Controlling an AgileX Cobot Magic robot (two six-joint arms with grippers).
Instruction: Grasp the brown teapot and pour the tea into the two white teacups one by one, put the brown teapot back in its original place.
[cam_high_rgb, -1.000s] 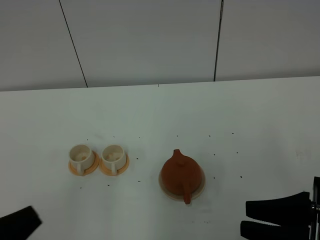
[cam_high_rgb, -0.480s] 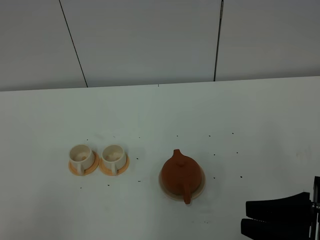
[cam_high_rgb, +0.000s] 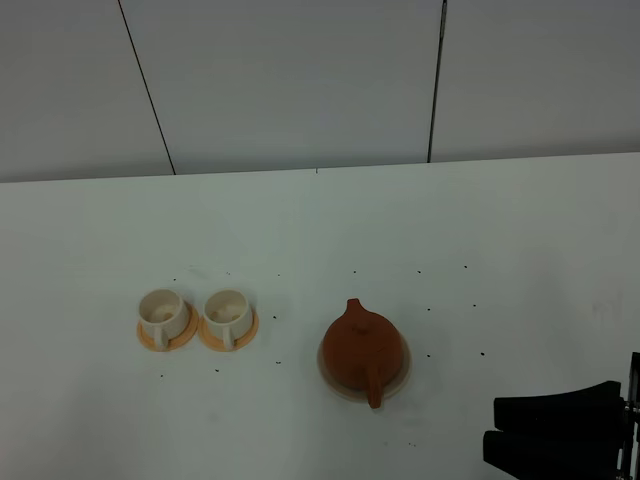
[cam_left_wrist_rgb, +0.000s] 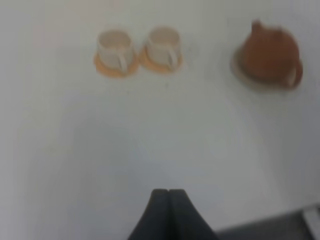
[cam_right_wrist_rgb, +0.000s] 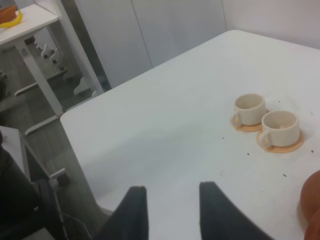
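Right now my right claw (cam_high_rgb: 492, 427) hangs high over the near right corner of the bench (cam_high_rgb: 500, 250). Its two fingers are only slightly apart and there is nothing between them. My left claw (cam_left_wrist_rgb: 168, 192) is pressed fully together and also holds nothing; the high camera does not show it at all.

Moving outward, the brown teapot (cam_high_rgb: 362, 345) sits upright with its lid on, centred on the beige coaster (cam_high_rgb: 404, 372), well apart from my right claw. Its handle (cam_high_rgb: 373, 390) points toward the near edge and its spout toward the far side. Farther left, the two white teacups stand side by side, one (cam_high_rgb: 227, 310) nearer the pot and the other (cam_high_rgb: 162, 310) beyond it. Each rests on its own orange saucer (cam_high_rgb: 246, 333).

I judge the task is at its first step, the reach for the pot, with nothing poured. The next move calls for carrying my right claw across to the handle and closing on it squarely.

By count: one teapot, one coaster, two cups, two saucers, two claws.
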